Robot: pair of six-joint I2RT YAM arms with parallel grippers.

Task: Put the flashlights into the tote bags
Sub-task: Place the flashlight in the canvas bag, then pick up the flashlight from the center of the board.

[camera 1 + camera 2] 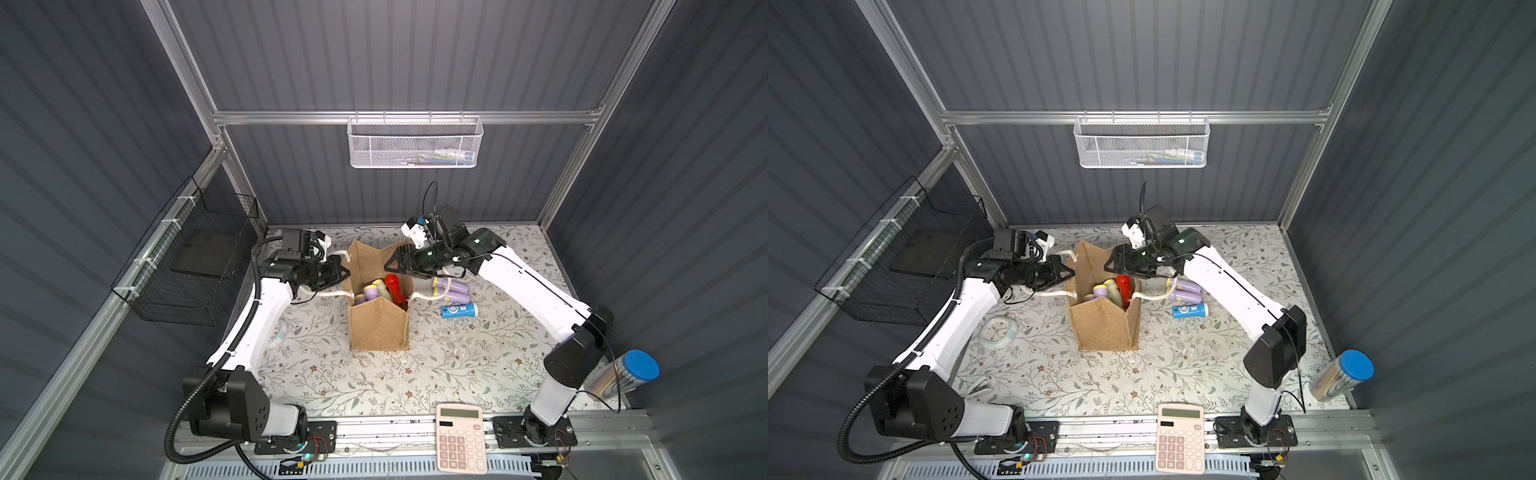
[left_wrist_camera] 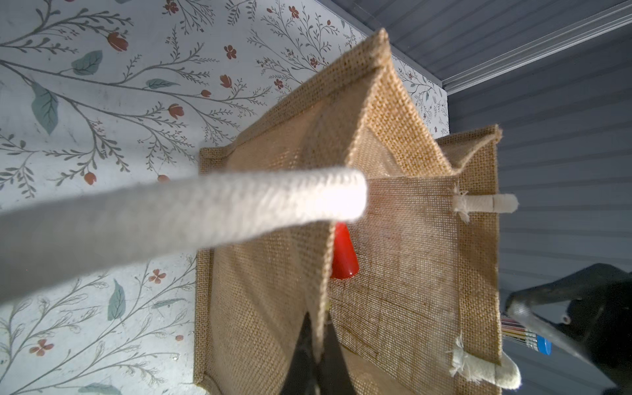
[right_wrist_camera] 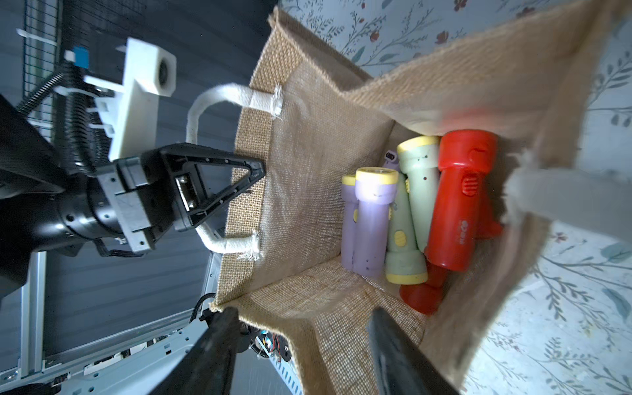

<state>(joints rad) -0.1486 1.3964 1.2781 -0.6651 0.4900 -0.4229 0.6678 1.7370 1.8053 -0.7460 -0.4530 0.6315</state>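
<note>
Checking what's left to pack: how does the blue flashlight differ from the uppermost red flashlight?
Place: the blue flashlight lies on the table beside the tote bag; the red flashlight is inside the bag.
Look: the blue one carries a white label; the red one is red all over.
Pose: the blue one lies flat; the red one rests tilted on other flashlights.
Shared: both are stubby plastic torches.

This was a robotics lab test cell: an aluminium frame (image 1: 407, 117) closed in by grey ribbed wall panels (image 1: 395, 54). A left arm (image 1: 253, 328) and a right arm (image 1: 532, 286) were bolted to a metal rail (image 1: 374, 432) along the near edge, with bare wiring (image 1: 316, 446) exposed. A floral cover lay over the desk (image 1: 374, 382). A white mesh basket (image 1: 413, 145) hung on the far crossbar, and a black wire basket (image 1: 195, 266) was zip-tied at the left.
</note>
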